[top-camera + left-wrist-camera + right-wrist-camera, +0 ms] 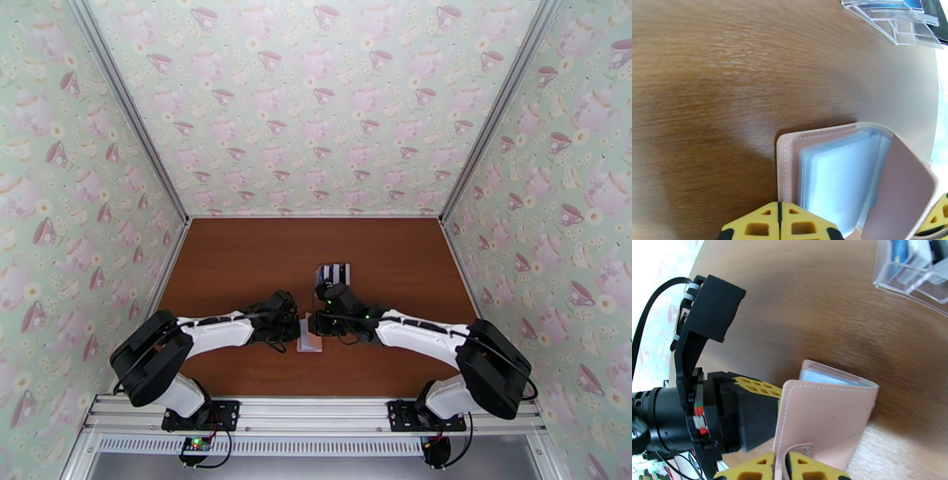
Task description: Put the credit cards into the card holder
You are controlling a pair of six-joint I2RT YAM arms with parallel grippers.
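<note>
Wooden table (237, 260) — pink card holder (310, 335), clear rack (333, 273).

Teacup-wallpaper walls (316, 103), brown wooden table (237, 260).

Card holder (825, 413): dusty-pink, white-stitched, half open on the counter (237, 260) between my arms; one cover flat, the other raised in my right jaws, clear sleeves showing. Credit cards (900, 251): upright in a clear rack (908, 287) beyond.
</note>
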